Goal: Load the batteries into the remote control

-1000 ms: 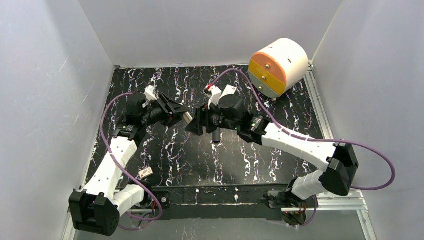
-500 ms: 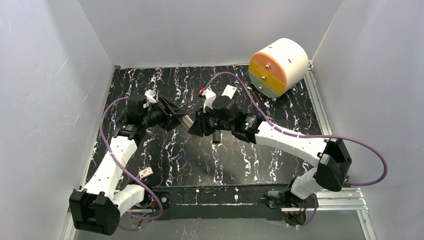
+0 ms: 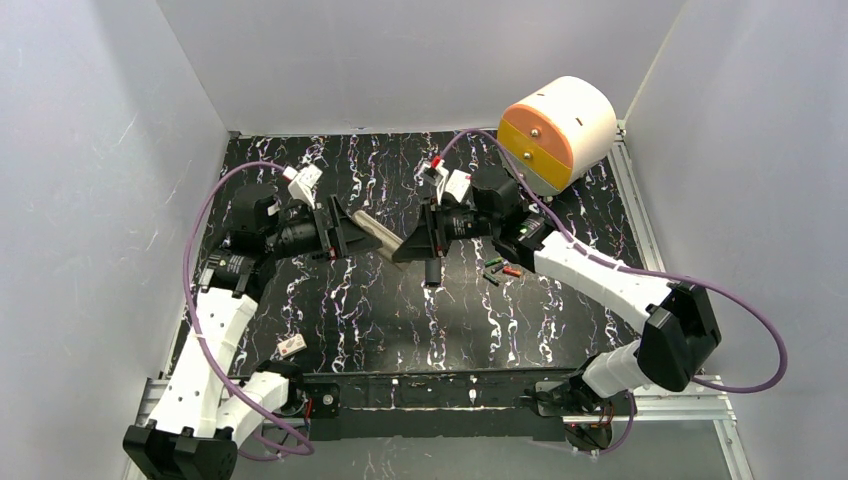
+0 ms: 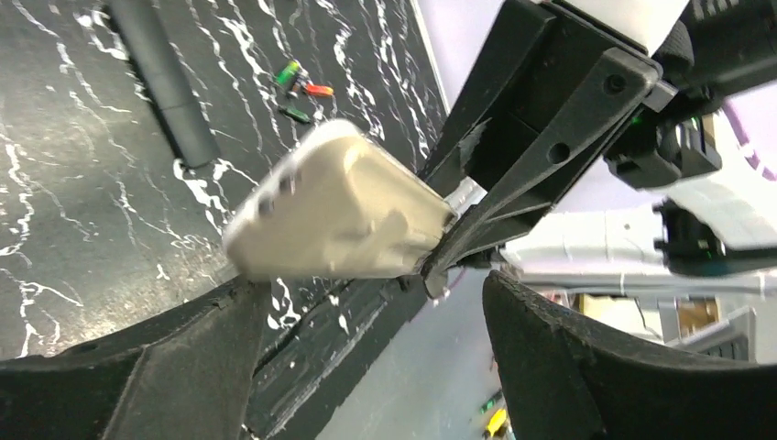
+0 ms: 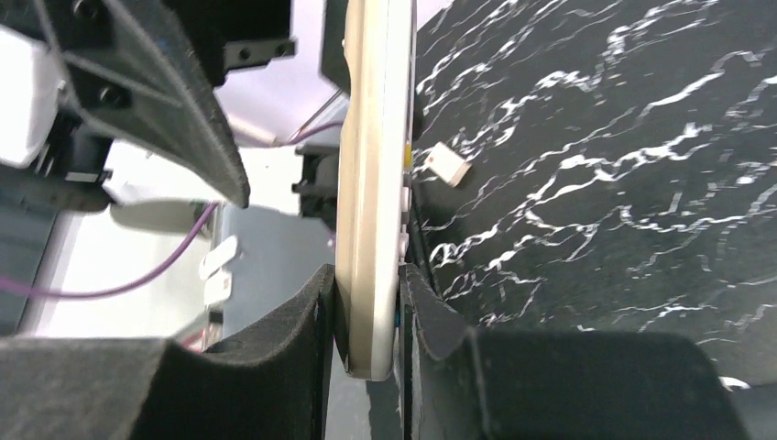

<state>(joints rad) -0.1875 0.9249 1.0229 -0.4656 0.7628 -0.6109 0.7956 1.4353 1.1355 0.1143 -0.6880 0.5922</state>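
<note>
Pale grey walls [image 3: 120, 200] close in three sides, and the bench [image 3: 400, 330] is black with white marbling, a smooth, hard-looking top on which small round things would likely roll. At the far right corner sits an orange-and-white drum [image 3: 555, 130] (nothing to do with this job, I'd say).

Both arms reach to mid-bench and meet there. The left fingers [image 3: 345, 228] stand wide, one on each side of the remote's free end, and as far as I can tell they grip nothing. The right fingers [image 3: 412, 243] are narrowed onto the remote [image 5: 371, 183], pinching one end across its face and back, so it hangs above the bench between the two arms.

It looks a light, rigid plastic shell, smooth enough to slip or swivel in an end pinch. A hold across the long edges would leave the beige back free for loading.

A black bar [image 3: 431, 270] lies just below the remote, and a small white box [image 3: 291, 346] sits near the left arm's base.

The batteries [image 3: 500, 270] lie loose in a little cluster on the bench under the right arm. They are tiny, hard and round, probably apt to roll, and best nipped across the middle.
</note>
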